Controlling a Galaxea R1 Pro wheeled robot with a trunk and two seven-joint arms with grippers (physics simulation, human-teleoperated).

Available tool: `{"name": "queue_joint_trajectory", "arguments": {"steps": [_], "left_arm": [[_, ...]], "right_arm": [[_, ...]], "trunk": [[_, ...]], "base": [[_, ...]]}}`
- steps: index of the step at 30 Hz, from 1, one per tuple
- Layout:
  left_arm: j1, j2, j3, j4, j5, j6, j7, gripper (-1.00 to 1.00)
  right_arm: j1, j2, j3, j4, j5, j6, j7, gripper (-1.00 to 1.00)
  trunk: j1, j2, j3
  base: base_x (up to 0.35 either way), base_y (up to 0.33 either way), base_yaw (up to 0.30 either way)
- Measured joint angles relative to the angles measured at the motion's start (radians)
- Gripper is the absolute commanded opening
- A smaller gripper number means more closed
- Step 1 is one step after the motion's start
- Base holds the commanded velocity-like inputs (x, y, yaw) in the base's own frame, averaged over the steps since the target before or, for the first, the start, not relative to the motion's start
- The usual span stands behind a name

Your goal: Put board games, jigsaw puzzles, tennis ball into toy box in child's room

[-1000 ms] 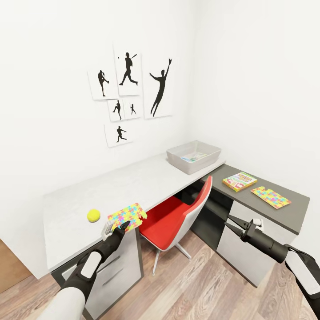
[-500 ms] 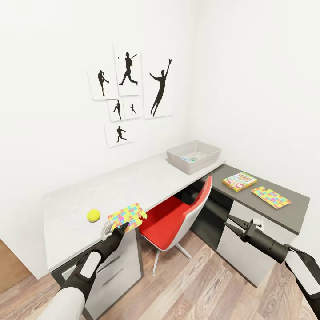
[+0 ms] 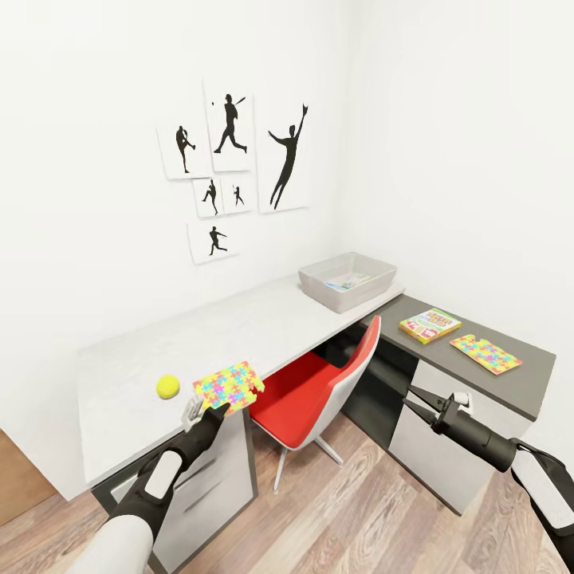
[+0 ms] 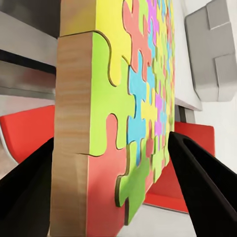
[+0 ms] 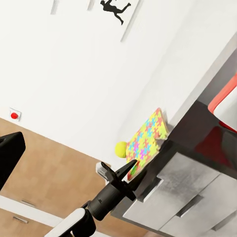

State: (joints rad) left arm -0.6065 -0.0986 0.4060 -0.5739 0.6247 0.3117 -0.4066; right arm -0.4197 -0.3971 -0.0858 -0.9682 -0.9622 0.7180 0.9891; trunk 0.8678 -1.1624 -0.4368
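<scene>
One jigsaw puzzle (image 3: 229, 385) lies on the pale table (image 3: 239, 327), overhanging its front edge. My left gripper (image 3: 209, 410) is open at that edge. Up close the puzzle (image 4: 133, 98) stands between the spread fingers of the left gripper (image 4: 112, 139). The tennis ball (image 3: 167, 387) rests just left of it. The toy box (image 3: 347, 281) stands at the table's far right end with something colourful inside. A board game (image 3: 430, 324) and a second puzzle (image 3: 485, 353) lie on the dark side unit (image 3: 526, 379). My right gripper (image 3: 414, 403) hangs open in front of that unit. The bed is out of view.
A red and white chair (image 3: 315, 391) is tucked under the table between my arms. Drawer fronts (image 3: 207, 486) sit below the puzzle's edge. Baseball posters (image 3: 231, 175) hang on the wall. Wood floor (image 3: 359, 510) lies open in front.
My left gripper has eased back a little at the puzzle's near edge. The right arm, the toys and the camera have stayed put.
</scene>
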Motion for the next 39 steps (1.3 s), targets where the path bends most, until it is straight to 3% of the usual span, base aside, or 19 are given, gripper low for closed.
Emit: {"name": "queue_joint_trajectory", "arguments": {"steps": [39], "left_arm": [[0.003, -0.003, -0.005, 0.000, -0.009, 0.001, -0.006, -1.00]], "right_arm": [[0.000, 0.000, 0.000, 0.000, 0.000, 0.000, 0.000, 1.00]], "trunk": [[0.000, 0.000, 0.000]], "base": [[0.000, 0.000, 0.000]]}}
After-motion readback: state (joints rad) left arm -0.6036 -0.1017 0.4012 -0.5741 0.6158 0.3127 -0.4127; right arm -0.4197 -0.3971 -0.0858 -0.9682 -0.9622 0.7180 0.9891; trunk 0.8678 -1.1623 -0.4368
